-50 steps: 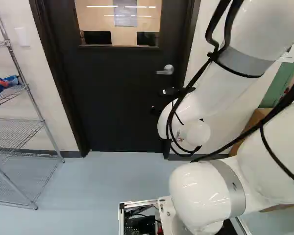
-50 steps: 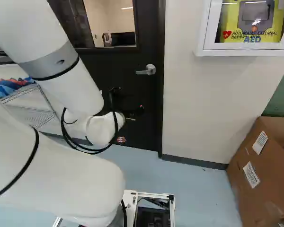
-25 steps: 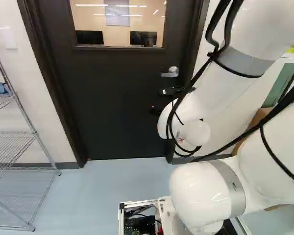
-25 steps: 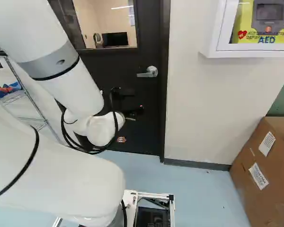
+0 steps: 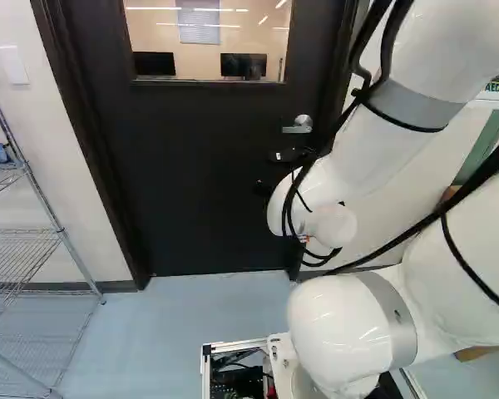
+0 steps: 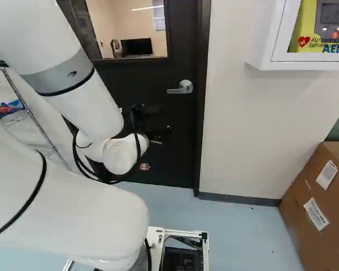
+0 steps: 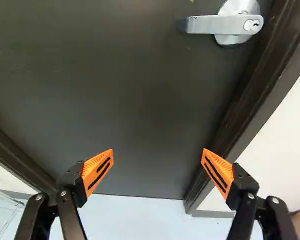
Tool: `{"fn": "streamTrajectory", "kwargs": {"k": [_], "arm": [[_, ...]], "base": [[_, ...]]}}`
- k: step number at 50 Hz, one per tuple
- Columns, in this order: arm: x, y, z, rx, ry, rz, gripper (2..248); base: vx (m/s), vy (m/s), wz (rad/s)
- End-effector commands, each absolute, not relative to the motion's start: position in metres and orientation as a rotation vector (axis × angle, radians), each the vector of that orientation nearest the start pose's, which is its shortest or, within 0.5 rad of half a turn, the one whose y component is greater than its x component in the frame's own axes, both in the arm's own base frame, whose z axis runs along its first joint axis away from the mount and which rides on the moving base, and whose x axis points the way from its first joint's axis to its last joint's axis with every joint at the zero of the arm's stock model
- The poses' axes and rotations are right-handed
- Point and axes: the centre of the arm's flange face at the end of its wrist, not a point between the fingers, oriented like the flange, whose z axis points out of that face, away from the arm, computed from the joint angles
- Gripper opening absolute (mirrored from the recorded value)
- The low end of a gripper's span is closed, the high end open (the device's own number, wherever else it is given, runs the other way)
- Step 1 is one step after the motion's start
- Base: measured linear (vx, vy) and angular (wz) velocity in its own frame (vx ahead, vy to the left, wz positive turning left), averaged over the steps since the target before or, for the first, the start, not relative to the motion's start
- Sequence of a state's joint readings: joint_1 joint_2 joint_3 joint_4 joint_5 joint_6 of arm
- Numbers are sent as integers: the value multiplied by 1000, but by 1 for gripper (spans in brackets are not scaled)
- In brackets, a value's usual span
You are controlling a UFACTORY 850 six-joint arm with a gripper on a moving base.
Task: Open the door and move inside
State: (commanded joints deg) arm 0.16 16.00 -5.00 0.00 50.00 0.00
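Note:
The dark door (image 5: 200, 166) stands shut in its frame, with a window in its upper part. Its silver lever handle (image 5: 298, 125) is at the door's right side, also seen as the handle (image 6: 181, 87) in the right base view. My gripper (image 5: 269, 172) is partly hidden by the arm, in front of the door and lower than the handle. In the wrist view the gripper (image 7: 157, 157) holds its orange-padded fingers wide apart, nothing between them. Ahead of them is the door face (image 7: 140, 90); the lever handle (image 7: 210, 24) lies farther up the door, toward the frame.
A wire shelf (image 5: 62, 233) stands against the wall on the door's left. Right of the door are the wall (image 6: 243, 135), a white AED cabinet (image 6: 265, 34) and a cardboard box (image 6: 311, 220) on the floor. The door frame (image 7: 255, 85) runs close by one finger.
The base has moved nearer the door and turned a little left; door handle and cabinet have shifted rightward in the base views. The arm keeps its pose against its lowest joint.

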Motion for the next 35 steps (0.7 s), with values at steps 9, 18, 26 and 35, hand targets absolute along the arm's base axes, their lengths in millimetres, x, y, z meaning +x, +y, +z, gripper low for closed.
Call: {"fn": "streamTrajectory", "kwargs": {"k": [9,18,26,35], "arm": [[270,1,366,-2556,-4,-1823,247],[272,1,368,-2551,-3,-1832,247],[276,0,374,-2534,0,-1857,247],[282,-1,383,-2513,4,-1889,247]], "base": [[0,0,0],[0,0,0],[0,0,0],[0,0,0]]}}
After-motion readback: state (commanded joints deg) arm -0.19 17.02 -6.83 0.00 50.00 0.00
